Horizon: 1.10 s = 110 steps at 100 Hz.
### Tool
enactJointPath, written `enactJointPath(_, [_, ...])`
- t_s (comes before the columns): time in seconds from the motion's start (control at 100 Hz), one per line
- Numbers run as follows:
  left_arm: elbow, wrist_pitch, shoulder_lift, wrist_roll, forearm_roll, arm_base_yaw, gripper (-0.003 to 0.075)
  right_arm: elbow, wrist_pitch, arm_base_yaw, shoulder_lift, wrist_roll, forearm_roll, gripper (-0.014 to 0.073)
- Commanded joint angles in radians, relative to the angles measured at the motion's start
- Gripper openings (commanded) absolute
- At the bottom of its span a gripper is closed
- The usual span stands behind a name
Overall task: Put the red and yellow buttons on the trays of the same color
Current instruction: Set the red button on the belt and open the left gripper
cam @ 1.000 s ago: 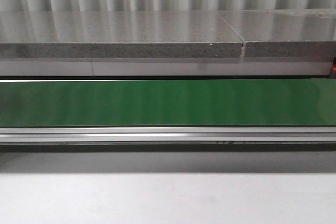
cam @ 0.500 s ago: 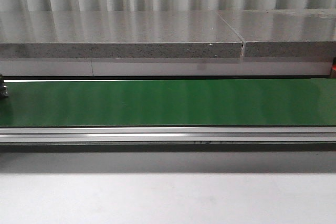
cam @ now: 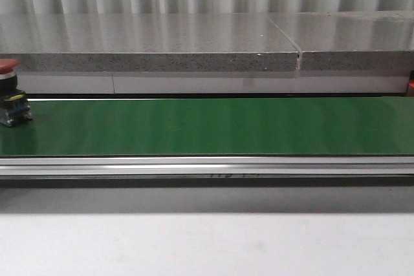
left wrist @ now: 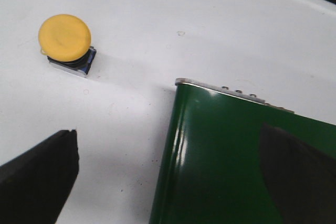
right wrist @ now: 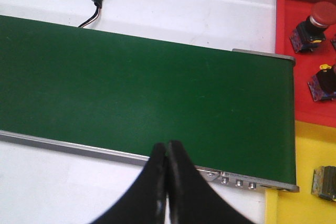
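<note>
A red button [cam: 9, 98] rides the green belt [cam: 207, 126] at its far left end in the front view. A yellow button [left wrist: 65, 40] stands on the white table beside the belt's end [left wrist: 226, 150] in the left wrist view. My left gripper [left wrist: 168, 177] hangs open above the belt's end edge, holding nothing. My right gripper [right wrist: 167, 153] is shut and empty over the belt's near rail. Past the belt's other end lie the red tray [right wrist: 315, 51], holding a red button [right wrist: 313, 24] and another button [right wrist: 324, 81], and the yellow tray [right wrist: 310, 182], holding a metal button base [right wrist: 325, 183].
A grey stone ledge [cam: 194, 43] runs behind the belt. An aluminium rail [cam: 207, 166] lines the belt's near side. A small black plug on a cable [right wrist: 94, 1] lies beyond the belt.
The red button has come into the front view at the left end of the belt, moving rightward; a second ago only its edge showed there.
</note>
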Motion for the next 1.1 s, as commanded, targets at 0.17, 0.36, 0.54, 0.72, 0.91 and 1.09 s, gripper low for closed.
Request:
enactJointPath(0.17, [-0.028, -0.12, 0.069, -0.015, -0.018, 0.003, 0.0652, -0.025, -0.052, 0.001, -0.006, -0.009, 0.005, -0.0068])
enactJointPath(0.36, [-0.028, -0.198, 0.1, -0.075, 0.027, 0.023, 0.0652, -0.025, -0.052, 0.001, -0.006, -0.009, 0.005, -0.0068])
enactJointPath(0.54, [-0.04, -0.252, 0.132, -0.077, 0.027, 0.039, 0.0652, -0.025, -0.052, 0.001, -0.006, -0.009, 0.005, -0.0068])
enactJointPath(0.72, [-0.141, -0.221, 0.219, -0.077, 0.027, 0.039, 0.0652, -0.025, -0.052, 0.001, -0.006, -0.009, 0.005, -0.0068])
enactJointPath(0.91, [-0.241, -0.2, 0.306, -0.107, 0.027, 0.039, 0.0652, -0.025, -0.052, 0.001, -0.006, -0.009, 0.005, -0.0068])
enactJointPath(1.09, [-0.275, -0.2, 0.362, -0.109, 0.037, 0.039, 0.0652, -0.025, -0.052, 0.001, -0.006, -0.009, 0.005, -0.0068])
